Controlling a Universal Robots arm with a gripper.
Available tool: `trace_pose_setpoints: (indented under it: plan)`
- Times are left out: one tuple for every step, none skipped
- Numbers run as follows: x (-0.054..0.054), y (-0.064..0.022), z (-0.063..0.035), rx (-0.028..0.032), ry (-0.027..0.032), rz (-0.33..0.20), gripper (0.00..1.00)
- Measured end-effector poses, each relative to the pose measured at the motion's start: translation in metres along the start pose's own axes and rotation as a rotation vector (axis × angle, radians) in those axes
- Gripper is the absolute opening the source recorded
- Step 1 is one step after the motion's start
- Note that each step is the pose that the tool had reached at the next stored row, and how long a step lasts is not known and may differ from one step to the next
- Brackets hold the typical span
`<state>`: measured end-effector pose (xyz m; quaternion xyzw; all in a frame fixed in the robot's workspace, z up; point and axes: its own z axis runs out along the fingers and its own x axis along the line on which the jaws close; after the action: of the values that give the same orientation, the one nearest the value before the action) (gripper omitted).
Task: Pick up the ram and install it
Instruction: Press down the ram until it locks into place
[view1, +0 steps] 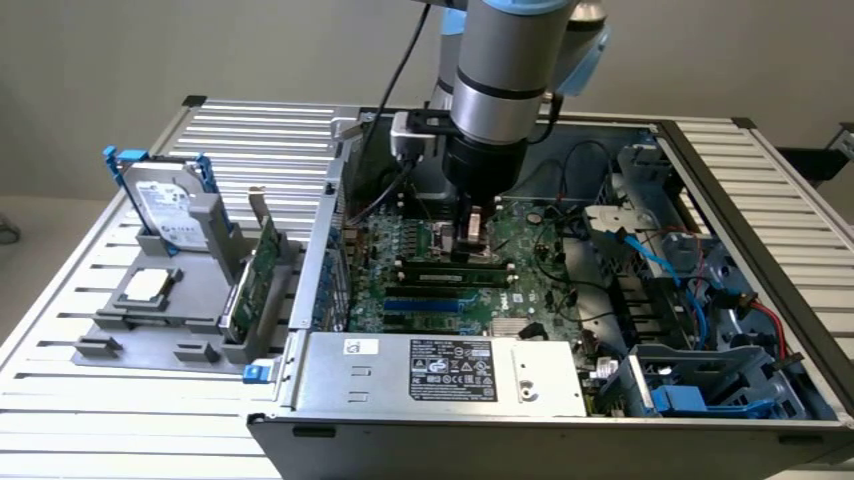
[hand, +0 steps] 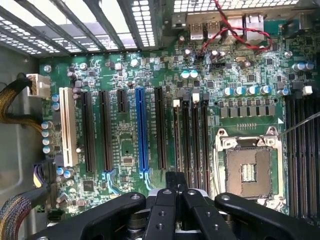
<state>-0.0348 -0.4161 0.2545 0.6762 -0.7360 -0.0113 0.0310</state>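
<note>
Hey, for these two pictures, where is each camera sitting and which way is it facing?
Exterior view: off the arm, raised, looking down into the open grey metal computer case on the slatted table; the silver robot arm reaches in.
Wrist view: on the wrist, facing the green motherboard; the black gripper shows, jaws shut.
Shared: the motherboard with its blue expansion slot and the gripper.

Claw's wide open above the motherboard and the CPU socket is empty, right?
No: the claw is shut, not open, as the wrist view shows. It is above the motherboard, and the CPU socket is empty.
</note>
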Motion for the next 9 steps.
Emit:
trace_pose_setpoints:
  plan:
    - [0.0, 0.0, 0.0001, -0.0005, -0.0009, 0.016, 0.11]
    - [0.0, 0.0, 0.0002, -0.001, -0.0019, 0.033, 0.11]
    - [0.0, 0.0, 0.0004, -0.0015, -0.0028, 0.049, 0.11]
    - [0.0, 0.0, 0.0005, -0.002, -0.0038, 0.065, 0.11]
    - [0.0, 0.0, 0.0007, -0.0025, -0.0048, 0.082, 0.11]
    - [0.0, 0.0, 0.0009, -0.003, -0.0057, 0.097, 0.11]
    - [0.0, -0.0001, 0.0011, -0.0035, -0.0067, 0.114, 0.11]
    - [0.0, -0.0001, 0.0013, -0.004, -0.0076, 0.131, 0.11]
    - [0.0, -0.0001, 0.0015, -0.0044, -0.0086, 0.147, 0.11]
